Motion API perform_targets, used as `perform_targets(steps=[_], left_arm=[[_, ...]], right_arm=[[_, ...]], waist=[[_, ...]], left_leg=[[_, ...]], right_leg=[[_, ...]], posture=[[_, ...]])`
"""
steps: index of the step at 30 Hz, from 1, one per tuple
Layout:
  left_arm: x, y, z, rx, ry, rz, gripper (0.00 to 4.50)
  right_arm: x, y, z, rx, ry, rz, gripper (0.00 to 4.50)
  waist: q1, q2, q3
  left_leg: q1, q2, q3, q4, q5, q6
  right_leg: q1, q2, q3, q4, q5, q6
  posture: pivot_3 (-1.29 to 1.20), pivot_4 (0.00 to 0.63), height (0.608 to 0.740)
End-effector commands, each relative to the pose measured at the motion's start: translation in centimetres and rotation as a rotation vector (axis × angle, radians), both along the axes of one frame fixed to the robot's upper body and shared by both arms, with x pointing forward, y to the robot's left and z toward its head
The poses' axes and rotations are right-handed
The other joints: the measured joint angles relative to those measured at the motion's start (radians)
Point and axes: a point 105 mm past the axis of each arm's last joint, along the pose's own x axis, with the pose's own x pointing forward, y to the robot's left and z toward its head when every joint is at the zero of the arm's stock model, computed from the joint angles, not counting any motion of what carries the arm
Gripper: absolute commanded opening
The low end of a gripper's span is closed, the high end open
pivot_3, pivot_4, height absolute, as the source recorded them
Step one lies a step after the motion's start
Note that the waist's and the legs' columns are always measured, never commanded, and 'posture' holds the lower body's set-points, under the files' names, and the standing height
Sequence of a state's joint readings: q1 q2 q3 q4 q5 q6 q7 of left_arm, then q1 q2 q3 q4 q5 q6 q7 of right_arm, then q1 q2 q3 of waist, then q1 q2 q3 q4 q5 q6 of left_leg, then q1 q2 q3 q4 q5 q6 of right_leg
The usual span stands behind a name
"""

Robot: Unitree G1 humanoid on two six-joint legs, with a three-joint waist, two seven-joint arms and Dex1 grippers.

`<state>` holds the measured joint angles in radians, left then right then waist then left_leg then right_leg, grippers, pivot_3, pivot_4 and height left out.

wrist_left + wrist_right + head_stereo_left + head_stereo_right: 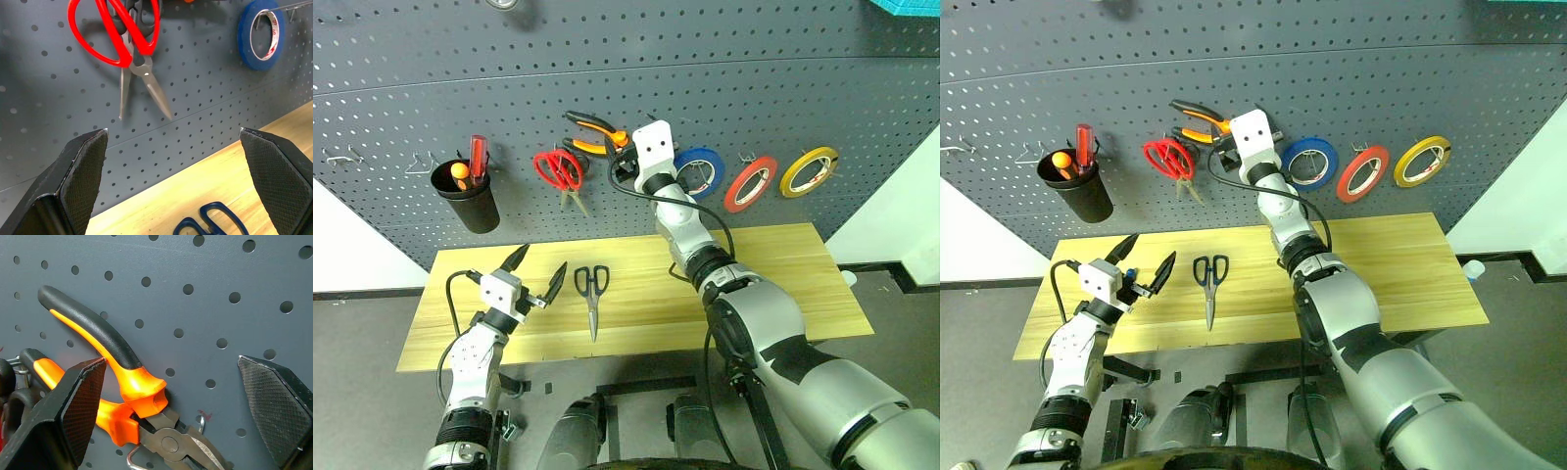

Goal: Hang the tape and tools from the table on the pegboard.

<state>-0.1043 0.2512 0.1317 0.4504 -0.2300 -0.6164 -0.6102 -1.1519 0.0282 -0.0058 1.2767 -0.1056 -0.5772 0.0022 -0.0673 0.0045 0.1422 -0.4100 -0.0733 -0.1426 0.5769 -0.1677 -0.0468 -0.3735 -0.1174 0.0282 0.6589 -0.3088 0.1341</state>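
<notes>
Even, fairly bright light falls from above, and the pegboard [509, 88] reads a flat dark grey without glare. The red-handled scissors [122, 34] cast a soft shadow on the board behind them. The table [783, 274] is evenly lit. In the right wrist view the pliers [122, 377] are sharp, their orange grips glossy.

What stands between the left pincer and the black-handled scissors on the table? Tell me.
Nothing visible. The open left pincer hovers over the table, and the black-handled scissors lie flat just to its right, with bare wood between them.
</notes>
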Motion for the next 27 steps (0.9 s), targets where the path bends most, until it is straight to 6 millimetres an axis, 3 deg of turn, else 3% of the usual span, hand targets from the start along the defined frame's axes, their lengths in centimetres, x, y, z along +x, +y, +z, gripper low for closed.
perform_targets(steps=[1,5,11,18,23,27], left_arm=[[0.2,0.0,0.9,-0.001,-0.038,-0.006,4.5],[0.2,0.2,1.0,0.001,-0.041,-0.004,4.5],[0.4,0.2,1.1,0.001,-0.045,0.0,4.5],[0.4,0.2,1.0,-0.002,-0.041,0.0,4.5],[0.5,0.1,1.0,-0.003,-0.041,-0.003,4.5],[0.6,0.0,0.9,-0.005,-0.041,-0.006,4.5]], right_arm=[[-0.6,0.4,2.5,0.002,-0.114,0.025,4.48],[-1.3,1.1,2.7,-0.073,-0.184,0.061,4.48],[-2.3,2.2,1.1,-0.417,-0.303,0.113,4.48],[-1.0,1.0,0.5,-0.738,-0.37,-0.006,4.48],[-0.4,0.4,1.5,-0.801,-0.42,-0.1,4.48],[-0.6,1.3,1.9,-0.852,-0.457,-0.077,4.48]], waist=[[0.0,0.0,0.0],[-0.002,0.0,0.0],[-0.001,0.0,0.0],[-0.001,0.0,0.0],[-0.002,0.0,0.0],[-0.002,0.0,0.0]], left_leg=[[0.0,0.0,0.0,0.0,0.0,0.0],[0.0,0.0,0.0,0.0,0.0,0.0],[0.0,0.0,0.0,0.0,0.0,-0.001],[0.0,0.0,0.0,0.0,0.001,-0.001],[0.0,0.0,0.0,-0.001,0.001,-0.001],[0.0,0.0,0.0,-0.001,0.001,-0.001]], right_leg=[[0.0,0.0,0.0,0.0,0.0,0.0],[0.0,0.0,0.0,0.0,0.0,0.0],[0.0,0.0,0.0,0.0,0.0,0.0],[0.0,0.0,0.0,0.0,0.0,0.0],[-0.001,0.0,0.0,0.0,0.0,-0.001],[-0.001,0.0,0.0,0.0,0.0,-0.001]], posture=[[0.0,0.127,0.725],[0.0,0.125,0.725],[0.0,0.126,0.725],[-0.01,0.125,0.725],[-0.01,0.122,0.725],[-0.01,0.118,0.725]])
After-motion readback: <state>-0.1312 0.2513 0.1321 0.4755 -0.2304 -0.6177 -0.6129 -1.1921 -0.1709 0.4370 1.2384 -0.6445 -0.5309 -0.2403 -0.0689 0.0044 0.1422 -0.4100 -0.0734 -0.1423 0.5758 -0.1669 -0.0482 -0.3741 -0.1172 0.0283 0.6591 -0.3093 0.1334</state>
